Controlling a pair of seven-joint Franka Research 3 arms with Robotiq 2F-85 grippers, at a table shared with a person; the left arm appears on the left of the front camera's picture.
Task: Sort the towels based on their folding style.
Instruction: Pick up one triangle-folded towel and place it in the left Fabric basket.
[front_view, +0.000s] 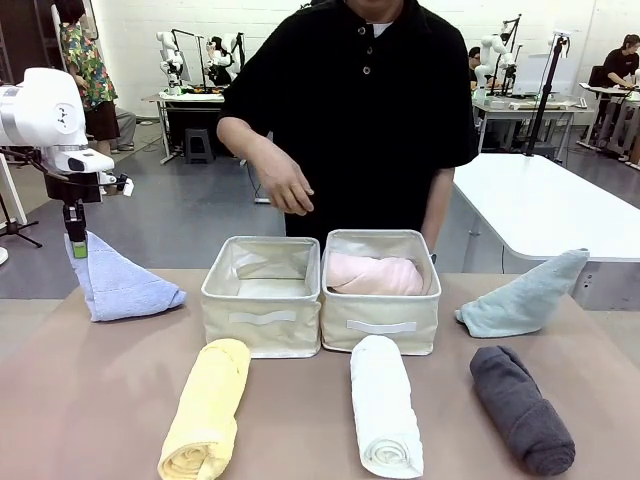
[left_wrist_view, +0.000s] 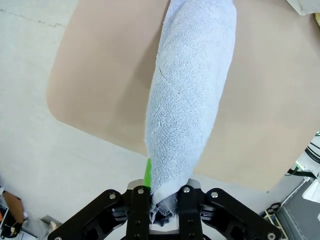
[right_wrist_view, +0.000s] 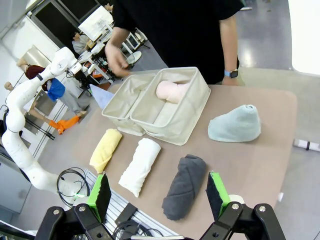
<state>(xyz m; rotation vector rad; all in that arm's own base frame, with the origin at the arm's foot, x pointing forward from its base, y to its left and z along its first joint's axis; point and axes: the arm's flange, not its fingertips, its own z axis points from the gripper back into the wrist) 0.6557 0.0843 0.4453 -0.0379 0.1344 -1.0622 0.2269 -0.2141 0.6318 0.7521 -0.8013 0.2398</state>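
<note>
Six towels are set out on a tan table (front_view: 90, 400) around two cream fabric baskets. At far left, the left gripper (front_view: 76, 243) points down and its fingers are pressed together on the tip of the lavender-blue cone towel (front_view: 120, 285); the left wrist view shows the terry point caught between the two black fingers, while the towel's broad base lies on the table near its left edge. Right of it and nearer the robot lies the yellow rolled towel (front_view: 207, 408), its far end just in front of the left basket (front_view: 262, 325). A person's hand (front_view: 285, 185) is held above and behind this basket. The right basket (front_view: 380, 325) touches the left one side by side and holds the pink rolled towel (front_view: 372, 274), which lies across its far part. The white rolled towel (front_view: 385, 405) lies in front of the right basket, its far end at the basket's near wall. Farther right lies the dark grey rolled towel (front_view: 522, 408), apart from the white one. Beyond it, at far right, the pale teal cone towel (front_view: 525, 295) rests on its side, tip toward the right. The right gripper (right_wrist_view: 159, 194) hangs above the near edge of the table, its green-padded fingers spread wide with nothing between them.
</note>
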